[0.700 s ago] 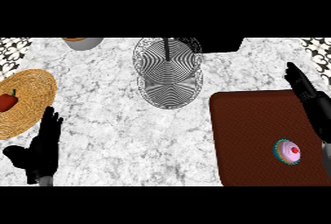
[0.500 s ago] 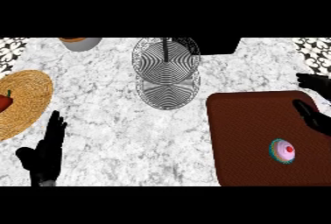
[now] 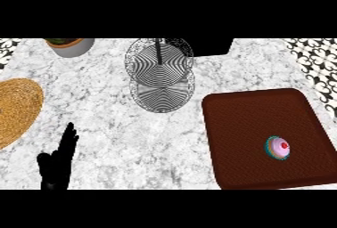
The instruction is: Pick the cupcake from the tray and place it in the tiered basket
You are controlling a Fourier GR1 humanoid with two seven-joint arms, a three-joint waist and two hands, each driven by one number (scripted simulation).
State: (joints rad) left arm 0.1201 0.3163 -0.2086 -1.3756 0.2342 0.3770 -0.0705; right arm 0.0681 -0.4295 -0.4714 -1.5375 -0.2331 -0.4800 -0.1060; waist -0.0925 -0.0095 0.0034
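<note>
Left hand (image 3: 58, 162) sits at the counter's (image 3: 118, 133) near-left edge, fingers straight and relaxed, holding nothing. Cupcake (image 3: 279, 147) is on the brown tray (image 3: 244, 116) near the tray's middle. Tiered basket (image 3: 160, 73) stands mid-counter toward the far edge, woven mat (image 3: 16, 109) at the left edge, potted plant (image 3: 69, 45) at far left.

pink-frosted cupcake (image 3: 279, 148) sits on the brown rectangular tray (image 3: 250, 120); wire tiered basket (image 3: 160, 73) beside it; black left hand (image 3: 58, 160) resting open bottom-left
</note>
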